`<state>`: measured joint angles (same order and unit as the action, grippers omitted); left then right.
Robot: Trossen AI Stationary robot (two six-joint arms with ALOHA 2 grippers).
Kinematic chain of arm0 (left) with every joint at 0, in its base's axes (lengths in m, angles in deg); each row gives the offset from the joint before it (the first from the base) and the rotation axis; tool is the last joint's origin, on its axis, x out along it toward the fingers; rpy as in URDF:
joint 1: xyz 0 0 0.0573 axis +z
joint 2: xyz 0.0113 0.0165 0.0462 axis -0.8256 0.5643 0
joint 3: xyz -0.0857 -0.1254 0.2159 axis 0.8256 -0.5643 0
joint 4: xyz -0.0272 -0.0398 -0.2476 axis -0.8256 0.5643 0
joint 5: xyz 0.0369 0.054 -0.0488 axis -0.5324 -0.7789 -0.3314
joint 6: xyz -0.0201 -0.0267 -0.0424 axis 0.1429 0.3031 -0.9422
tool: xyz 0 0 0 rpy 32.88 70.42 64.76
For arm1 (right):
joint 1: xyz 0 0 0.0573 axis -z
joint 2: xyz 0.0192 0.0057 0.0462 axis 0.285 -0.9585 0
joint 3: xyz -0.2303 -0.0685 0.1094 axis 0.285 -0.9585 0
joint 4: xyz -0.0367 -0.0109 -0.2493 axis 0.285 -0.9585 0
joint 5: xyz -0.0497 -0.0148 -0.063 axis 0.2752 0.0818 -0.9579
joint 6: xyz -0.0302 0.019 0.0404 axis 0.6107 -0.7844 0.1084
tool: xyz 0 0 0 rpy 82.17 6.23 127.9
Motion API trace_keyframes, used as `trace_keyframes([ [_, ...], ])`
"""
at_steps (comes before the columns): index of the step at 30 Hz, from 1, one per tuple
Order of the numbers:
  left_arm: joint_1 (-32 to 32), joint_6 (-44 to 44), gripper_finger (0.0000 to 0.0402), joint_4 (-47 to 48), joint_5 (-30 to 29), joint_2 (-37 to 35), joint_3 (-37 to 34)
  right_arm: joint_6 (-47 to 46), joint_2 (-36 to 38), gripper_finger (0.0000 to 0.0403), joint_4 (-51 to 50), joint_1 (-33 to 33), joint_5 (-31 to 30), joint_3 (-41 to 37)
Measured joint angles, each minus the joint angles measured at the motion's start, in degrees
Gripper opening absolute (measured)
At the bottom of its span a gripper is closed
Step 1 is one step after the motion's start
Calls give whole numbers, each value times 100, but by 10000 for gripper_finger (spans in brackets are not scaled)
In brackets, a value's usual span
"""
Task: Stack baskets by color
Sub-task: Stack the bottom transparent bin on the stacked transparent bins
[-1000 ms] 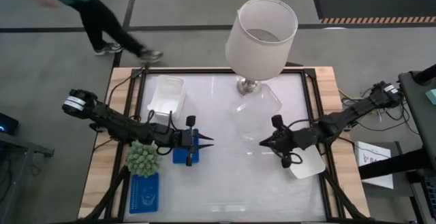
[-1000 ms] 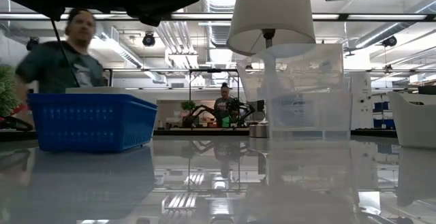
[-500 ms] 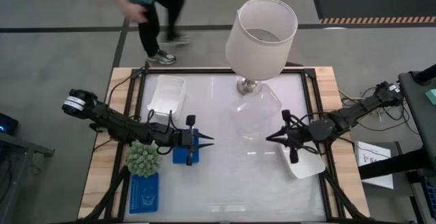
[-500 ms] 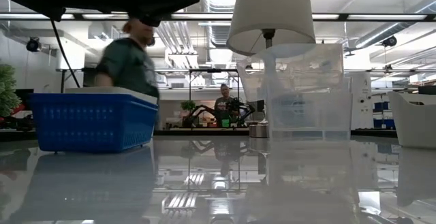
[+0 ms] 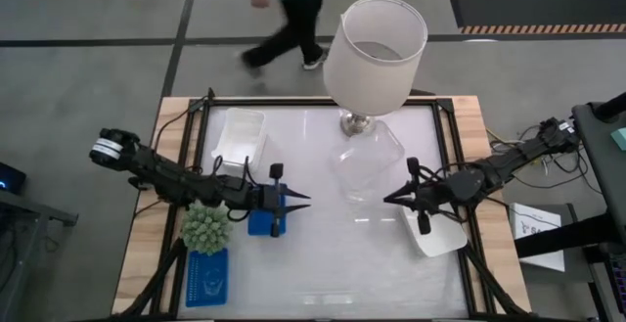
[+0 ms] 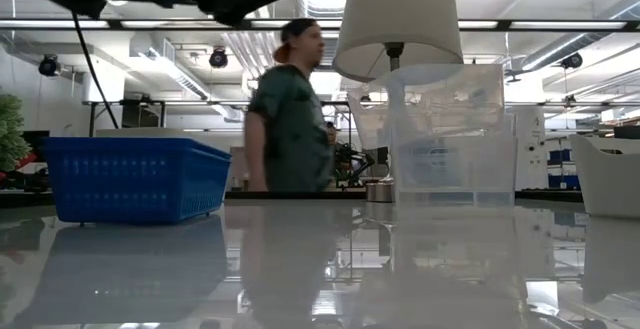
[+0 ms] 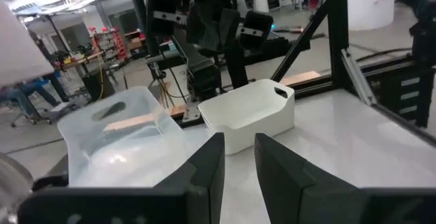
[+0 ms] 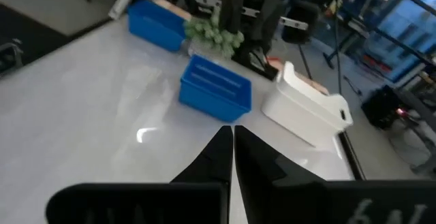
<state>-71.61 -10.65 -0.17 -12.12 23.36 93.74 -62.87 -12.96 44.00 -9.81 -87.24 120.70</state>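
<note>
A blue basket (image 5: 259, 224) (image 6: 135, 177) rests on its bottom left of the table's middle. My left gripper (image 5: 301, 200) (image 7: 236, 139) hovers level above it, open by a narrow gap, with nothing between the fingers. A second blue basket (image 5: 207, 276) lies at the near left corner. One white basket (image 5: 241, 136) sits far left, another (image 5: 440, 236) (image 7: 248, 115) near right. A clear basket (image 5: 372, 161) (image 6: 445, 134) stands by the lamp. My right gripper (image 5: 387, 199) (image 8: 232, 130) is shut and empty, raised between the clear basket and the right white basket.
A large white lamp (image 5: 375, 43) stands at the far middle, its shade overhanging the clear basket. A spiky green plant (image 5: 205, 226) sits between the two blue baskets. A person walks past beyond the table's far edge. Bare tabletop (image 5: 333, 263) lies in the near middle.
My right gripper has risen slightly and turned a little, staying shut. The person behind the table has walked from left to right.
</note>
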Motion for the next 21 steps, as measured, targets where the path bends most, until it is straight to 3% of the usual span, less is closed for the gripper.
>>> trace_keyframes([
  [4,60,242,65,848,106,39,495,-10,347,9,38,-2,307,-152],
  [12,467,332,65,3607,673,39,1793,173,980,9,338,-2,957,-516],
  [21,940,630,65,3921,1329,221,2189,461,1518,9,456,-2,1046,-814],
])
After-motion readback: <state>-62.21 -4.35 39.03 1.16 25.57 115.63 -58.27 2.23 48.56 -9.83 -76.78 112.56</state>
